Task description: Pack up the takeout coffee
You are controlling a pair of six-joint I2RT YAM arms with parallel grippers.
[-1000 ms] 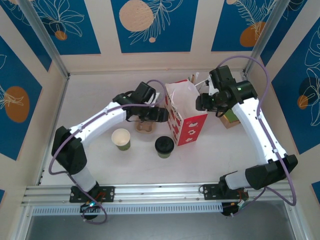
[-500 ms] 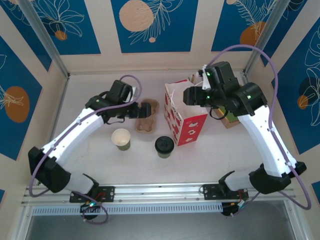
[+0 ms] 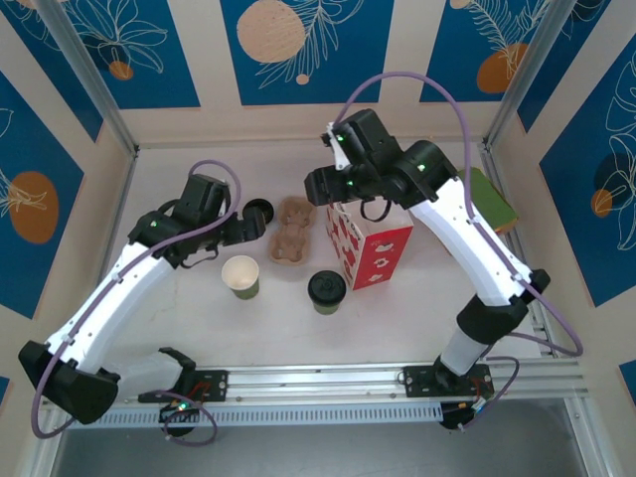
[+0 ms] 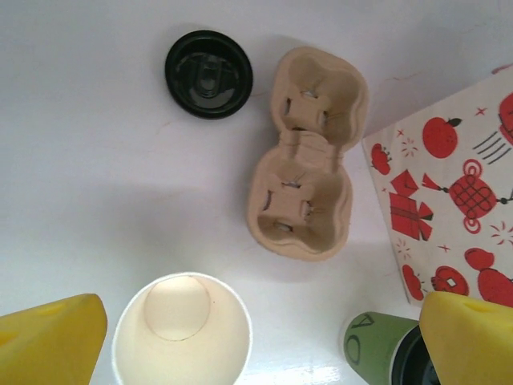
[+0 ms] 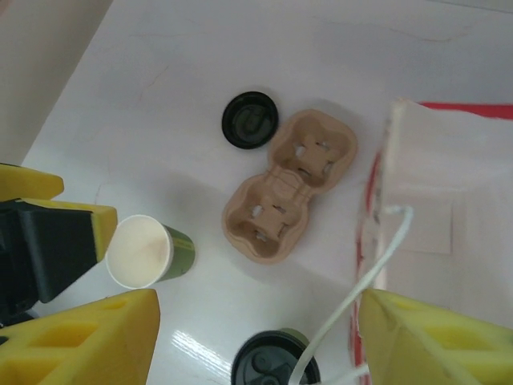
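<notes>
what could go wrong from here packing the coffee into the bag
The open left fingers hover nearer the lidless cup than the lidded cup, so they might grab or knock the wrong one. The string handle of the bag hangs between the right fingers and could snag.

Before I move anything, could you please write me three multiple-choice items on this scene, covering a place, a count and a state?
1. Where is the loose black lid? A) beside the cup carrier B) stacked on a cup C) on the floor
2. How many green cups stand on the table? A) one B) two C) four
3. The takeout coffee is: A) tipped over B) lidless C) upright, lidded
Answers: 1 A, it lies by the carrier; 2 B, the lidless cup and the takeout coffee; 3 C, it stands capped.
</notes>
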